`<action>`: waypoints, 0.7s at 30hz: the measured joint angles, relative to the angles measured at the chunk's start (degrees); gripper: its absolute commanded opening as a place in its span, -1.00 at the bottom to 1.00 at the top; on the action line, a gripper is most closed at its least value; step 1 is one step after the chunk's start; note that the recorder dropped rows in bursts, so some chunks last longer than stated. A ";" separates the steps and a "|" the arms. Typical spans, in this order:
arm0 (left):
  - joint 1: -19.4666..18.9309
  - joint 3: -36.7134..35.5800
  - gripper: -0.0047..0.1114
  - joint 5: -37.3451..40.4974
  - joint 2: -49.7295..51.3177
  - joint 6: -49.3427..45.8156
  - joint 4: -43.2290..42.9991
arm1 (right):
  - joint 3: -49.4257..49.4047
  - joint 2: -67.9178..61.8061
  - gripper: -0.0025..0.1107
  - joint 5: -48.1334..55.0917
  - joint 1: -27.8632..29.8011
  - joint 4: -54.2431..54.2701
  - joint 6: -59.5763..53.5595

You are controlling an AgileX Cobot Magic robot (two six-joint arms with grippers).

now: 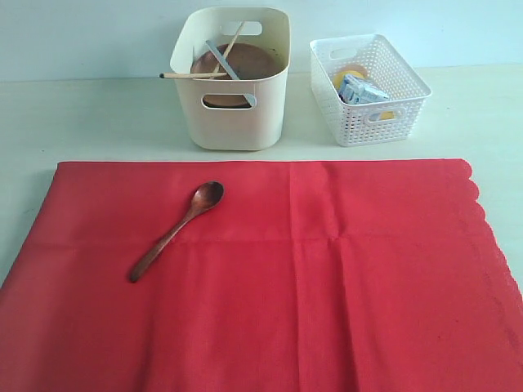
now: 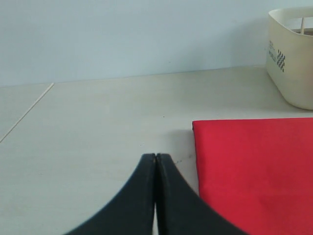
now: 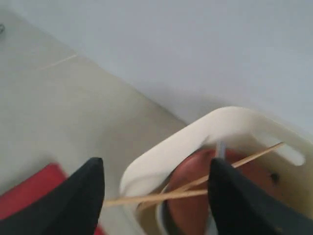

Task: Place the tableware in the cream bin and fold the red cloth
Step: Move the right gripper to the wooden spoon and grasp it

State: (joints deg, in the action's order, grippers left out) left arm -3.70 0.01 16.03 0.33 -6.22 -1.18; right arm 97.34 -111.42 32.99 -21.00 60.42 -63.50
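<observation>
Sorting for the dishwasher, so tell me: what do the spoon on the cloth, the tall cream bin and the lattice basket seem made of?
Spoon: dark wood, going by its reddish-brown tone; the glossy sheen suggests lacquer.
Cream bin: smooth matte plastic, with moulded rounded corners and cut-out handles.
Lattice basket: probably white plastic, with moulded perforated walls.

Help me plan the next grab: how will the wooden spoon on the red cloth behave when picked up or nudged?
The wooden spoon looks solid, so probably stiff and light. Its thin, glossy handle may slip or pivot if pinched off-centre. Lying flat on the red cloth, a push may wrinkle the fabric.
</observation>
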 measured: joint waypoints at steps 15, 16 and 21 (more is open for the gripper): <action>0.00 0.00 -0.90 0.00 0.00 0.00 0.00 | 0.00 -3.08 0.09 21.13 -10.66 -16.90 1.51; 0.00 0.00 -0.90 0.00 0.00 0.00 0.00 | 0.00 -3.37 0.09 19.18 -11.74 -15.07 1.51; 0.00 0.00 -0.90 0.00 0.00 0.00 0.00 | 0.53 -5.52 0.09 13.88 -15.85 -16.95 1.79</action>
State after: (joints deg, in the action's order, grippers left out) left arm -3.70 0.01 16.03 0.33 -6.22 -1.18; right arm 97.87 -116.94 46.88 -36.85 43.47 -61.71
